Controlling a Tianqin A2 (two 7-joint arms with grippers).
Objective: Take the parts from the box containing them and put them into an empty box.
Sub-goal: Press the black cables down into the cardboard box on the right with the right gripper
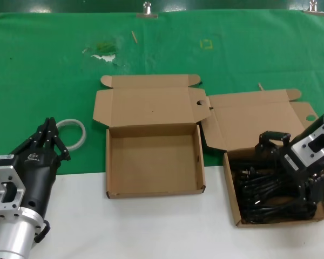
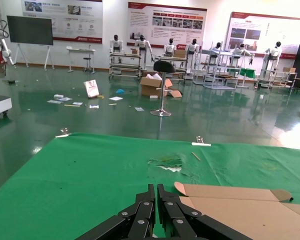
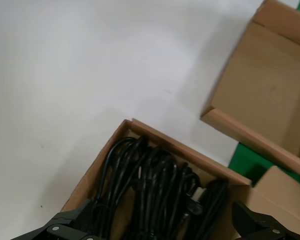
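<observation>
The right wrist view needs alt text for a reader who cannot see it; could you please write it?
The right pincer hangs open over coiled black power cords in a brown cardboard box on a white surface. A second cardboard box lies beyond.

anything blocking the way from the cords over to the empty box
Nothing visible does. The power cords lie in the right-hand box under the open right gripper. Between it and the empty box there is white table and some green cloth; the empty box's lid is folded back. The left gripper waits off to the other side.
</observation>
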